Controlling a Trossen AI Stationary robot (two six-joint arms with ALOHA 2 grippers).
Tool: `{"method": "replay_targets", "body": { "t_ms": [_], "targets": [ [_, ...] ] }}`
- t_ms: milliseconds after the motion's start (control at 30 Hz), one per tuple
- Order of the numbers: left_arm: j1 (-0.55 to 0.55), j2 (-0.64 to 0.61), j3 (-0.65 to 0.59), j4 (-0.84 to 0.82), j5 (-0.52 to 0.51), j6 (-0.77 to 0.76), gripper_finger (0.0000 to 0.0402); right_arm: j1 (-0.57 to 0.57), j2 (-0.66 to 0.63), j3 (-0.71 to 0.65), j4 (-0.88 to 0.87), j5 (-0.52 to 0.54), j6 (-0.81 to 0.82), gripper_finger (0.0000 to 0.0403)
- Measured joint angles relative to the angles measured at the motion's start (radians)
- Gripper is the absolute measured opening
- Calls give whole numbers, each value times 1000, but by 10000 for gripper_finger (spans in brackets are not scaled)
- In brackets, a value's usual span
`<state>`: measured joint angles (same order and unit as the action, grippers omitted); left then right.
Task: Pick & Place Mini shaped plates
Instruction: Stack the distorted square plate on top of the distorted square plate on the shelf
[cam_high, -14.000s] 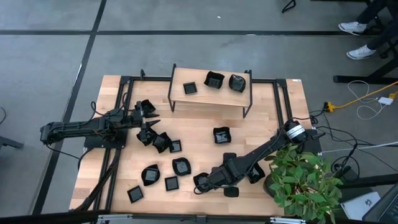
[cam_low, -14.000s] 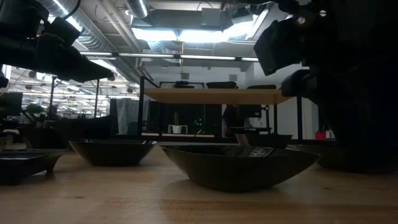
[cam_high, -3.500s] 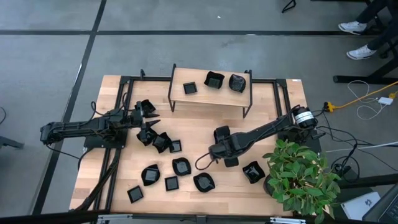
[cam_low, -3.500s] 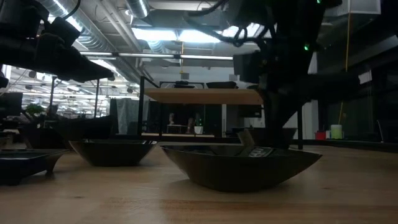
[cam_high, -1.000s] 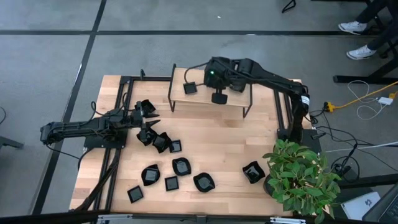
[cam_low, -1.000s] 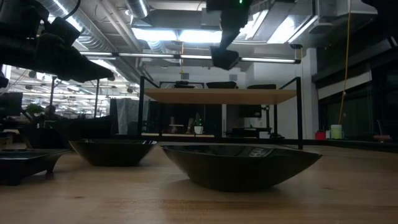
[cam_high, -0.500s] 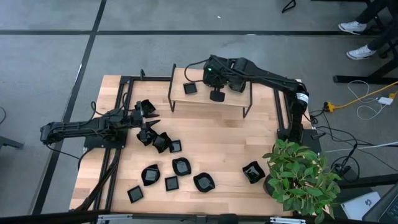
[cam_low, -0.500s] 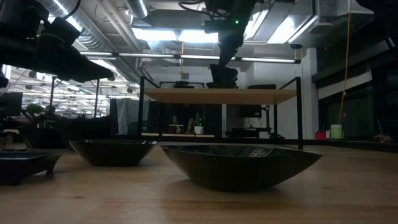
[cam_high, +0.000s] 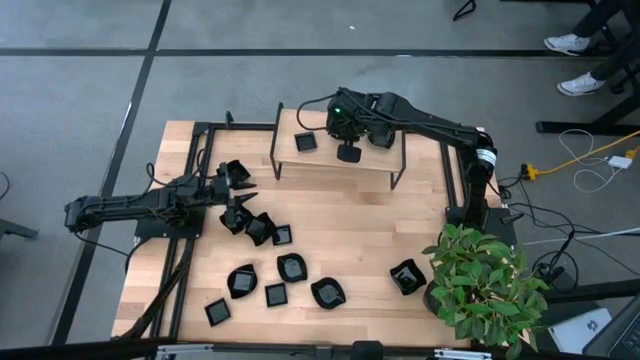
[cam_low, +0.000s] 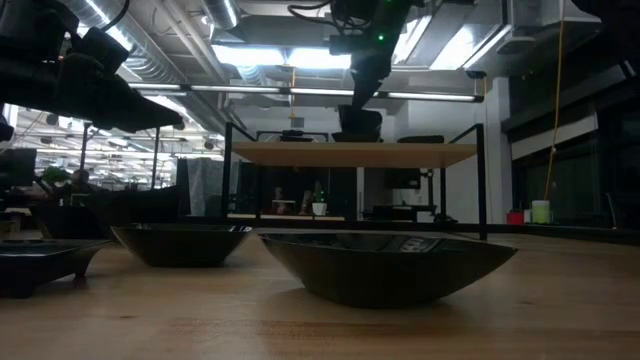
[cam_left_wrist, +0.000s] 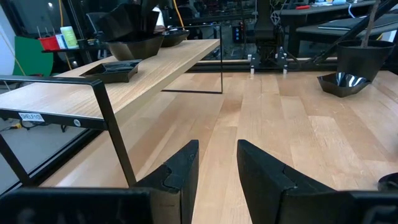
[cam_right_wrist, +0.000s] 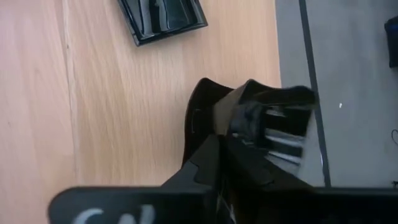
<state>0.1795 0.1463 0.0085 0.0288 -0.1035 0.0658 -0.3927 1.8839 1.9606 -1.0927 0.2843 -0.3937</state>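
Note:
Several glossy black mini plates lie on the wooden table (cam_high: 330, 235), among them one at the near middle (cam_high: 328, 293) and a cluster (cam_high: 255, 225) on the left. A raised wooden shelf (cam_high: 320, 160) at the far side bears a square plate (cam_high: 306, 142). My right gripper (cam_high: 346, 128) reaches over the shelf, shut on a mini plate (cam_low: 357, 124) down at the shelf top (cam_low: 350, 154). My left gripper (cam_left_wrist: 216, 165) is open and waits above the table's left side (cam_high: 236, 186), by the cluster. My right gripper (cam_right_wrist: 224, 146) pinches the mini plate by its rim (cam_right_wrist: 208, 124) between the two fingers, coming from above and pointing down. The plate sits tilted under the fingers at the shelf top (cam_right_wrist: 124, 93); whether its bottom rests on the wood I cannot tell.
The shelf's black frame legs (cam_high: 275, 160) stand on the table. A potted plant (cam_high: 485, 290) fills the near right corner, with a plate (cam_high: 407, 276) beside it. Bare wood lies in the table's middle. The right arm hides other plates on the shelf.
My right gripper has come down over the shelf with the plate, from well above the shelf top to its level, then stayed there, still shut. The left arm has kept still.

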Motion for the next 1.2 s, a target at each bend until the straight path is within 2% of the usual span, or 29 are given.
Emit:
{"method": "replay_targets", "body": {
  "t_ms": [433,1100,1200],
  "targets": [
    [0,0,0,0,0,0,104,0,0,0,0,2,-4,79],
    [0,0,0,0,0,0,104,0,0,0,-2,-61,30,81],
    [0,0,0,0,0,0,104,2,0,0,-20,-105,48,80]
  ]
}}
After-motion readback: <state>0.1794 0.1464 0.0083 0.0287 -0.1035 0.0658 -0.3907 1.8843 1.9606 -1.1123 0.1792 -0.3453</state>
